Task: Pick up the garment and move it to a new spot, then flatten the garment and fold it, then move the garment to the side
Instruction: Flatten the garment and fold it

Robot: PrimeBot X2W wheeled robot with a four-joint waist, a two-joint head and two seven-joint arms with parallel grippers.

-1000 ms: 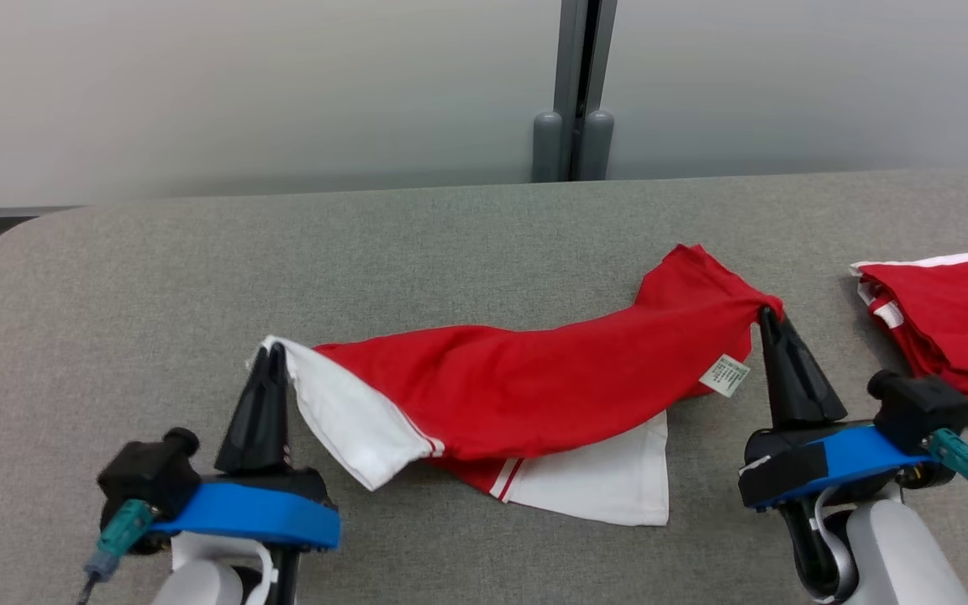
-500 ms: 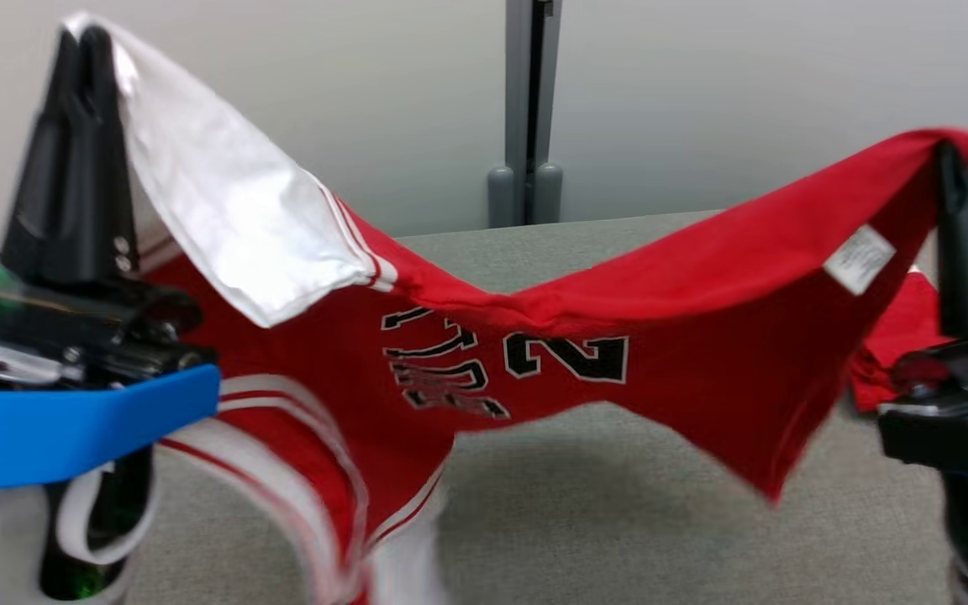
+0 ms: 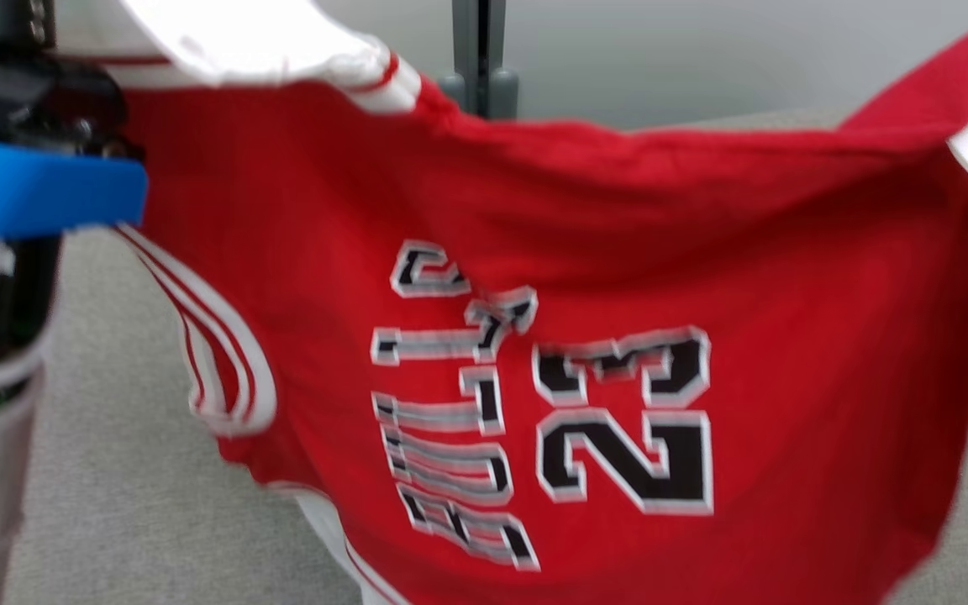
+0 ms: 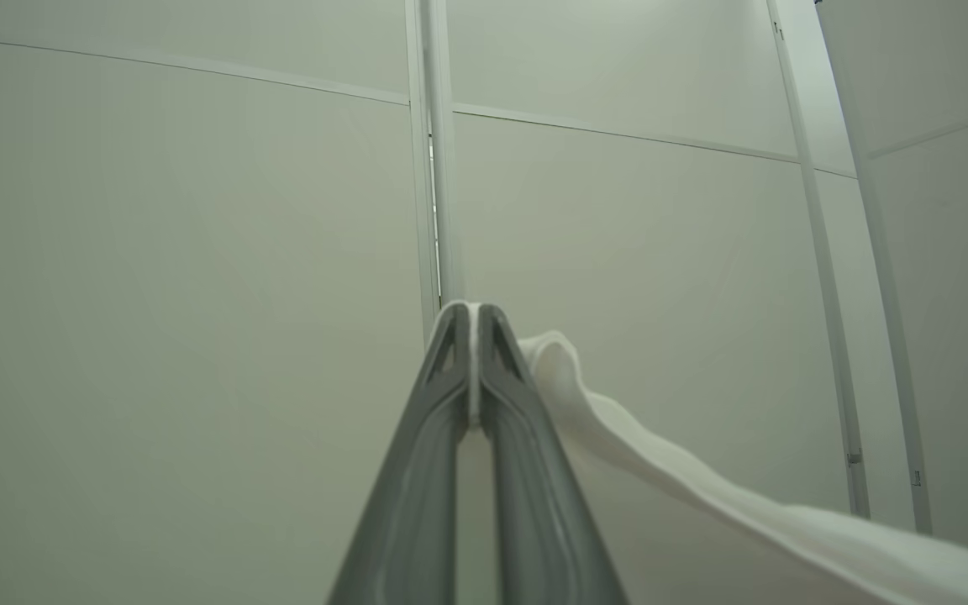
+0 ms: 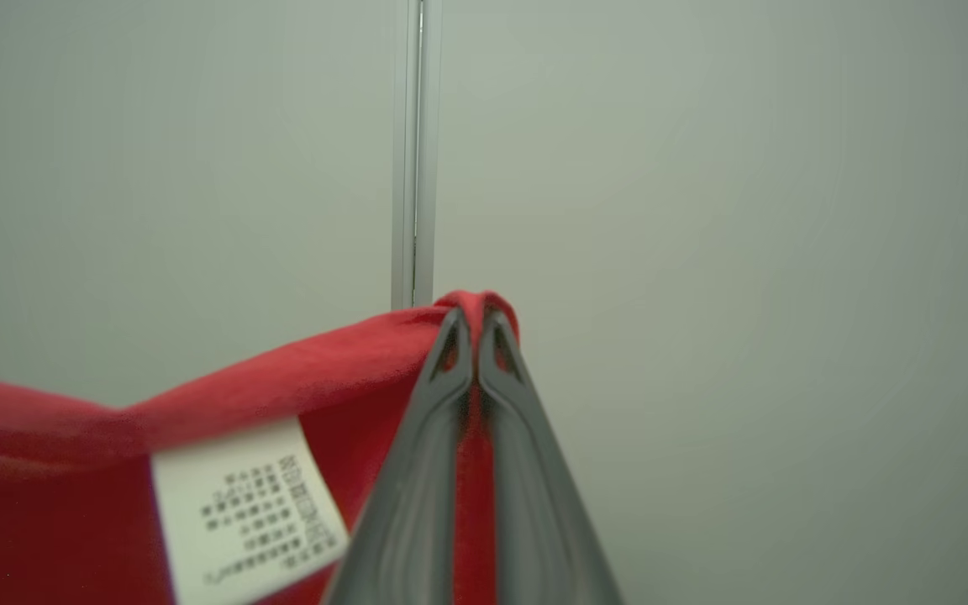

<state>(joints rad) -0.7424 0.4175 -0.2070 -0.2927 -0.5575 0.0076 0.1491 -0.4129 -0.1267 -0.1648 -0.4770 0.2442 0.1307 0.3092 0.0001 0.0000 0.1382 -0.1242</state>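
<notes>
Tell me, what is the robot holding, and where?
A red jersey, hanging between both grippers: the left gripper pinches its white edge, the right gripper a red edge near the label.

Left pincer (image 4: pixel 474 313): raised from table height, 1 s ago, to well above it.
Right pincer (image 5: pixel 474 318): raised likewise.
Garment (image 3: pixel 534 252): lifted from the table (image 3: pixel 114 504); formerly bunched between the pincers, now stretched wide and hanging below them.
Print (image 3: pixel 551 403): hidden 1 s ago, partly seen 0.5 s ago, "23" now fully exposed beneath the pincers.
</notes>
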